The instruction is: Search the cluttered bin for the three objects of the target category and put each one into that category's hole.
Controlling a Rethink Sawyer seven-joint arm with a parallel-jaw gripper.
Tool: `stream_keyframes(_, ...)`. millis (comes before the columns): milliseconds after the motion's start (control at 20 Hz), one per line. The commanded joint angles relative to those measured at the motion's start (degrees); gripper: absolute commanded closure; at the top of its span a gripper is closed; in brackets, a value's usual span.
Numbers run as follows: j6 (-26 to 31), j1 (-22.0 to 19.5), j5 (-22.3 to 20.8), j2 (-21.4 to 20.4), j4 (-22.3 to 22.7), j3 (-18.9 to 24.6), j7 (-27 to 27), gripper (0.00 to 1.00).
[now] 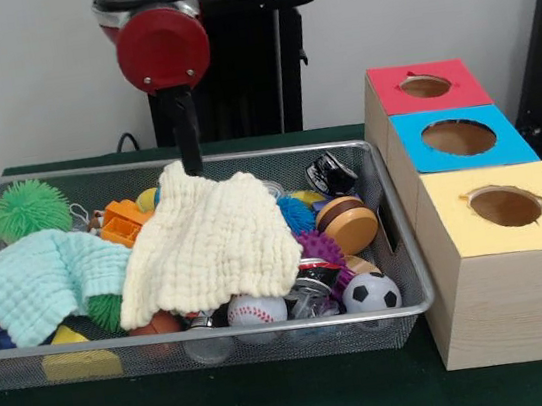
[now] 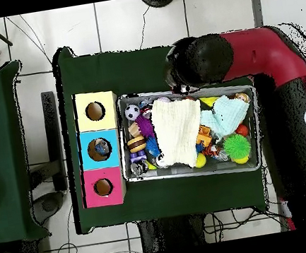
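1. Gripper (image 1: 191,164) is well above the cream waffle-knit cloth (image 1: 212,247); grip state cannot be told.
2. Cloth lies over toys in the wire mesh bin (image 1: 403,245).
3. Step: searching. Next: lift the cloth clear.

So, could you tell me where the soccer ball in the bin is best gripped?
Across its upper half, from above: the soccer ball sits in the wire bin's corner, top exposed, wall and toys crowding its sides, so probably only a vertical approach is open.
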Motion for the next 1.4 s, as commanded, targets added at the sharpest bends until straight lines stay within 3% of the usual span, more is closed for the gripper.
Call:
stream_keyframes(50,-6.80,3.39,0.01,3.83,3.96,-5.63,19.89,0.00)
stream_keyframes(400,-12.98,5.97,3.80,5.53,3.75,-8.69,27.29,0.00)
stream_keyframes(750,-12.07,7.51,4.76,5.82,3.28,-9.74,22.08,0.00)
stream_keyframes(1000,-13.37,7.66,7.37,5.96,4.20,-10.20,24.42,0.00)
stream_keyframes(1100,-12.22,8.20,6.78,6.64,3.43,-10.82,22.67,0.00)
stream_keyframes(1400,-6.30,11.62,-2.14,8.09,-2.10,-14.86,12.73,0.00)
